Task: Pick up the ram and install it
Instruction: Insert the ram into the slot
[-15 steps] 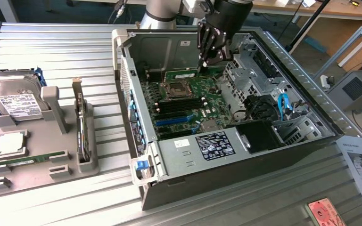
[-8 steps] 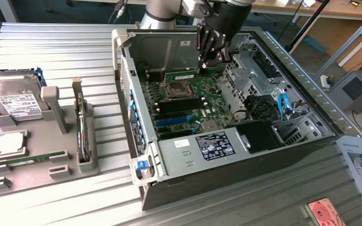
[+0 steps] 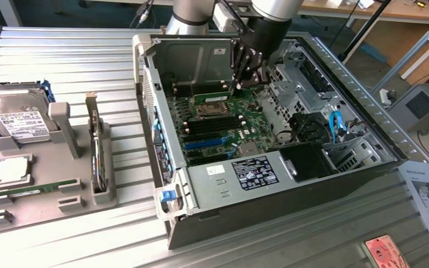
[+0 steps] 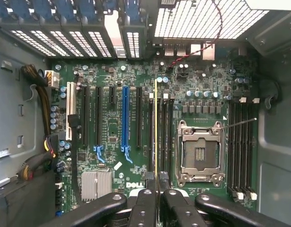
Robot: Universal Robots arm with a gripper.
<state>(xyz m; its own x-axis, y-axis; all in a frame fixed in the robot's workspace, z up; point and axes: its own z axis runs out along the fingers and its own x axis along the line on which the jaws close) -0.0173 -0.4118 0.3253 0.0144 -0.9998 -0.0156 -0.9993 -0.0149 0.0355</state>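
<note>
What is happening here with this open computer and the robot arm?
A robot arm is working inside the open computer case. Its pincer is shut on the ram, which the wrist view sees edge-on over the motherboard. The stick lines up with the black memory slots beside the empty processor socket. Whether it already sits in a slot, I cannot tell.
</note>
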